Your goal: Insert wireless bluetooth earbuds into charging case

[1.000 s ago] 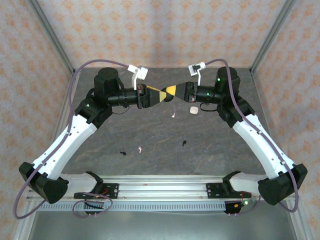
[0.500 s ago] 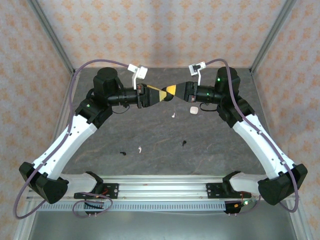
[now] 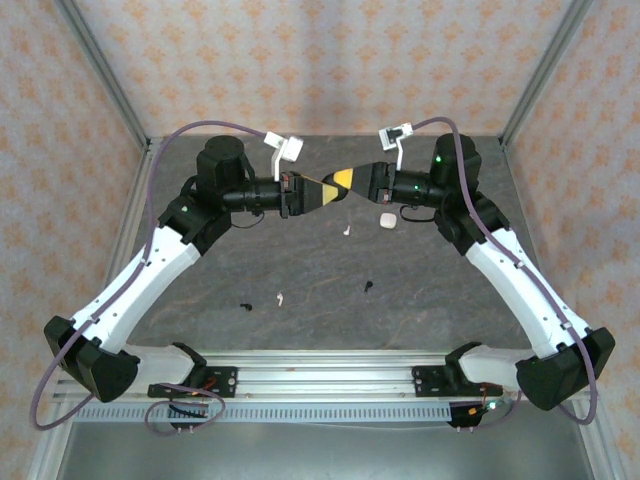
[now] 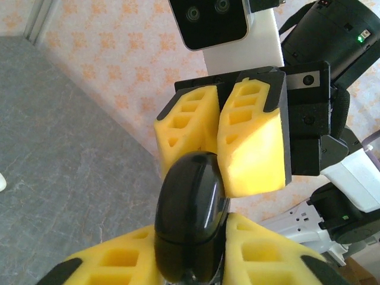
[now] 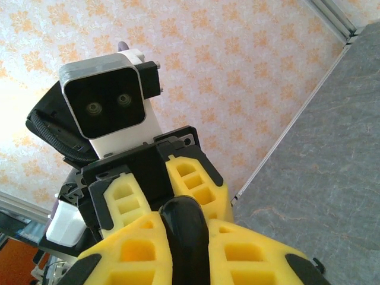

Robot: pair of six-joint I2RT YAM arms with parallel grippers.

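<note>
4 earbuds lie loose on the grey table [image 3: 300, 262], all between its middle and its near edge or just beyond the middle: a white earbud [image 3: 346, 230] sits past the centre, another white earbud [image 3: 279, 297] and a black earbud [image 3: 243, 306] lie left of centre toward the near edge, and a second black earbud [image 3: 368, 287] lies right of centre. A small white case [image 3: 386, 219] rests toward the far edge, just beside the first white earbud and under the right arm's wrist. Both arms reach inward and meet tip to tip in the air over the far half of the table, well apart from the left and right edges and the frame posts. The left gripper [image 3: 318, 194] and the right gripper [image 3: 345, 182] each have their yellow fingers [image 4: 252, 139] pressed against a glossy black case [image 4: 191, 219], 1 from either end, so the case hangs between them above the surface. Bare table lies open all around the earbuds.
</note>
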